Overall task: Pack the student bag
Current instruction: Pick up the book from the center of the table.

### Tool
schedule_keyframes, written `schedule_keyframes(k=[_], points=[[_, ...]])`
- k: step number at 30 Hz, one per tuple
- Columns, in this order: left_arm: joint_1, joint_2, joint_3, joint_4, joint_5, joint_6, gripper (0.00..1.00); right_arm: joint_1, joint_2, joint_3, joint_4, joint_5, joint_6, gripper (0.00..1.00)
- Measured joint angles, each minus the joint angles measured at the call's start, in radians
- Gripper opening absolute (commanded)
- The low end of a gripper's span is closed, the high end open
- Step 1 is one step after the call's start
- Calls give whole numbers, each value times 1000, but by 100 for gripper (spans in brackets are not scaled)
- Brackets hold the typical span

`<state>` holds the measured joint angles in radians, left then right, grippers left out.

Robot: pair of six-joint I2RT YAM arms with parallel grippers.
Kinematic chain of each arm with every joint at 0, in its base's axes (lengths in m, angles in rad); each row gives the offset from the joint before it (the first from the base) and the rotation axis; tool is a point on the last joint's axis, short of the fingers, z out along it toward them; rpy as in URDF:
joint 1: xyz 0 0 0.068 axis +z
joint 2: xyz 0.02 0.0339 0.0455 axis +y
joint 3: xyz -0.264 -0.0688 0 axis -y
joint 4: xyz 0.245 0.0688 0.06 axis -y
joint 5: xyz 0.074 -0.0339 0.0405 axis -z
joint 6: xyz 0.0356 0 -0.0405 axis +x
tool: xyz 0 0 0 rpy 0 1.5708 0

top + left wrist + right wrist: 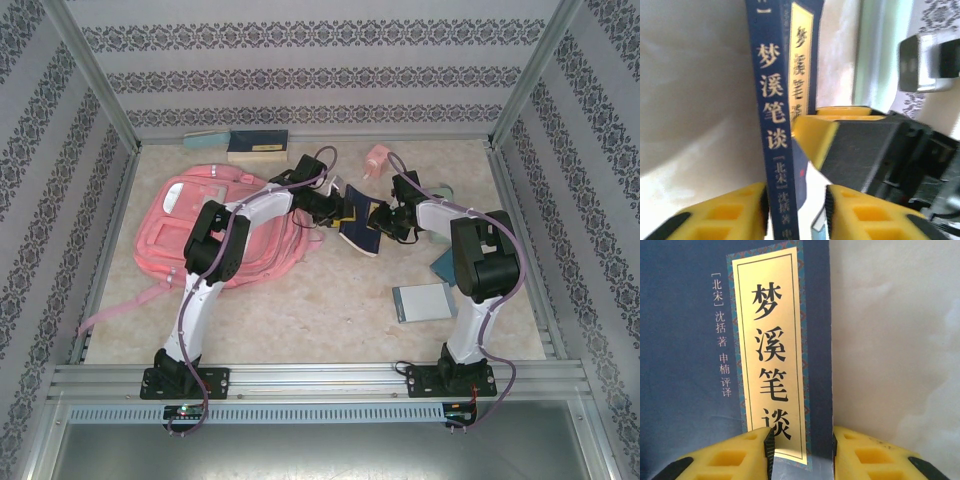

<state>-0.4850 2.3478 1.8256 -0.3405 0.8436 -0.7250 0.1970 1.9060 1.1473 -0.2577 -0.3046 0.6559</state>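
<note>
While the bag (165, 235) lies flat on the left of the table (320, 310), with its front up and one strap trailing toward the near edge, nothing from the pile has gone into it that I can see. Just beside its right edge, a dark blue book (358, 236) hangs tilted above the table between both arms, which looks like a hand-over: the right arm has no easy reach to the bag, so the left must carry the book across.

The right gripper (383, 218) is part open at the book's edge; in its own view the yellow pads (725, 457) sit at the foot of the cover (780, 340). The left gripper (795, 217) straddles the spine (772, 125), one pad (730, 215) against it and a gap at the other. I cannot tell whether it grips yet.

Both arms fold inward over mid-table, elbows high and wrists turned to face each other, the left forearm crossing above the bag. Farther off lie two more books (257, 143) by the far wall and a grey notebook (423, 302) near the right base.
</note>
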Motion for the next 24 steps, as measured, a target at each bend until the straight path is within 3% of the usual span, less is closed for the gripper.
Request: schedule_keyframes(k=[5,13,22,24], points=[[0,1,2,-22,-10,18,0,-5,-10,-7,1,-5,2,43],[8,-14,3,45,65,-37,0,-74,-142,-86,67,-114,42,64],[43,-97,-8,199,162,-139,0,-151,-198,-162,249,-337,162,72],[49,-108,-16,239,180,-164,0,-163,-198,-186,325,-386,209,78]])
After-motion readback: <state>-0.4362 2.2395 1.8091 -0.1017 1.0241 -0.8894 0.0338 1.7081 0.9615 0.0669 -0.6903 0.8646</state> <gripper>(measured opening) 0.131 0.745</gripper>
